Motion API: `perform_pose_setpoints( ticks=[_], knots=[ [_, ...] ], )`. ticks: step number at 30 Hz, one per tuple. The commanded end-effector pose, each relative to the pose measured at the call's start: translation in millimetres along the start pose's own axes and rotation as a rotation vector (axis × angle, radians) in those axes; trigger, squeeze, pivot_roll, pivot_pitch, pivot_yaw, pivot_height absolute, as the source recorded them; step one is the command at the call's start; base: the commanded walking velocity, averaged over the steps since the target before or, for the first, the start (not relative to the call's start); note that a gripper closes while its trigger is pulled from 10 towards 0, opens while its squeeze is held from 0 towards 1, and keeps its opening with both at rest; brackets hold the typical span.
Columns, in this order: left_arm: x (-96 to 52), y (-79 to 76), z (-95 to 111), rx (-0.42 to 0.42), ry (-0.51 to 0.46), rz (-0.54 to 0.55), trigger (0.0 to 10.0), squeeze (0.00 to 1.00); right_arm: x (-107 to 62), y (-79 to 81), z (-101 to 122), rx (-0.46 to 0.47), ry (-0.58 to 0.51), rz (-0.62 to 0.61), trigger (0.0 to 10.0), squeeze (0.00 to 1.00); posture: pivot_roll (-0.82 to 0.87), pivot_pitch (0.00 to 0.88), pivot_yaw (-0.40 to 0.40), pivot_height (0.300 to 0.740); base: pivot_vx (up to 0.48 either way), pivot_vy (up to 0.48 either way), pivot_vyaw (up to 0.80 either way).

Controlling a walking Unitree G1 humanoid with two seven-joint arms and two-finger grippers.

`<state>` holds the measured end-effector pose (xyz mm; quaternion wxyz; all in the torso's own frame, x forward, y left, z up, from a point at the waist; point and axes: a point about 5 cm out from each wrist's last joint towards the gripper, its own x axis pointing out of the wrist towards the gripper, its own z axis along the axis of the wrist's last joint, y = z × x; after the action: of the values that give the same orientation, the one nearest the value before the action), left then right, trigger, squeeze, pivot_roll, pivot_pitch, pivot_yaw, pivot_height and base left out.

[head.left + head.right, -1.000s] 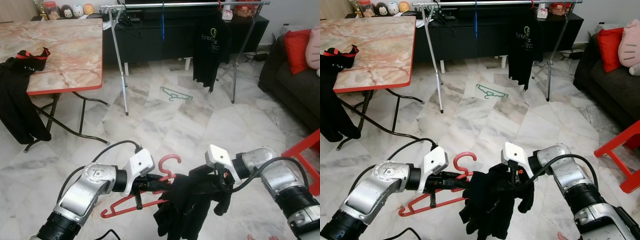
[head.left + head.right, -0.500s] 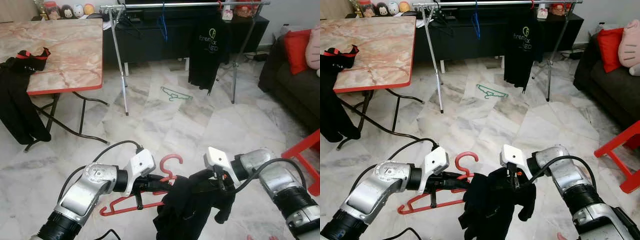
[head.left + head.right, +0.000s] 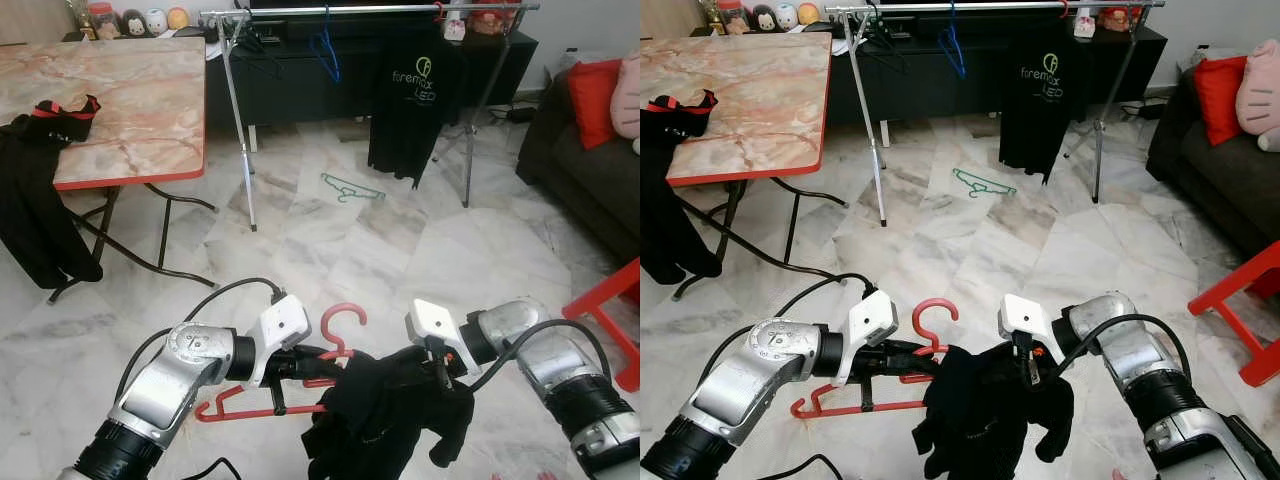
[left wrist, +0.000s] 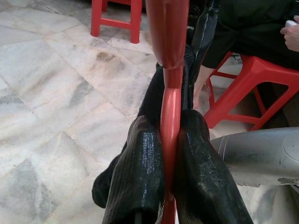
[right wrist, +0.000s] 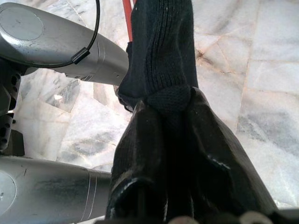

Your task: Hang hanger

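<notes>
A red plastic hanger (image 3: pixel 335 325) is held low over the floor, with my left gripper (image 3: pixel 306 364) shut on it near the hook; the left wrist view shows both fingers (image 4: pixel 140 182) pinching the red hanger (image 4: pixel 169 112). A black garment (image 3: pixel 385 420) droops from the hanger's right side, and my right gripper (image 3: pixel 415 372) is shut on the black cloth (image 5: pixel 163 56). Far ahead stands a metal clothes rail (image 3: pixel 380 9) with a black T-shirt (image 3: pixel 410 95) and a blue hanger (image 3: pixel 325 40) on it.
A green hanger (image 3: pixel 352 188) lies on the marble floor below the rail. A red-edged folding table (image 3: pixel 110 100) with dark clothes (image 3: pixel 35 180) is at the left. A dark sofa (image 3: pixel 590 150) and a red stool (image 3: pixel 615 310) are at the right.
The T-shirt and blue hanger on the rail have swung a little. The black garment is in about the same place on the red hanger. Both grippers keep their hold.
</notes>
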<state>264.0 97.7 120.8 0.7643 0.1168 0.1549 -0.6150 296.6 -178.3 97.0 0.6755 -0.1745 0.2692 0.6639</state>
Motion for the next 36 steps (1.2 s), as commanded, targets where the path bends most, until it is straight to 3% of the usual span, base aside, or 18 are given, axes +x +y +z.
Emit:
perform_pose_setpoints(
  ticks=[1,18,19,24,36],
  knots=[
    [1.7,3.2,18.5,0.047,-0.057,0.010,10.0,0.00,5.3,0.4,0.4,0.000,0.002,0.008,0.0,0.00,-0.06,0.063,-0.067,0.740,0.000,0.000,0.00],
    [2.0,7.6,17.2,0.066,-0.035,0.035,10.0,0.00,5.8,0.0,-0.2,0.000,0.004,0.004,0.0,0.00,-0.06,0.068,-0.065,0.740,0.000,0.000,0.00],
    [1.8,7.3,17.0,0.064,-0.036,0.031,10.0,1.00,5.9,-0.2,0.0,-0.002,0.006,0.002,0.0,0.00,-0.06,0.069,-0.064,0.740,0.000,0.000,0.00],
    [1.4,6.2,15.4,0.053,-0.031,0.019,10.0,1.00,5.4,-0.9,-2.9,-0.001,0.027,-0.009,0.0,0.00,-0.06,0.069,-0.064,0.740,0.000,0.000,0.00],
    [-8.3,4.5,-5.5,0.062,0.098,0.002,10.0,1.00,1.1,0.7,-23.7,0.023,0.124,-0.045,0.0,0.00,-0.06,0.067,-0.066,0.740,0.000,0.000,0.00]
  ],
)
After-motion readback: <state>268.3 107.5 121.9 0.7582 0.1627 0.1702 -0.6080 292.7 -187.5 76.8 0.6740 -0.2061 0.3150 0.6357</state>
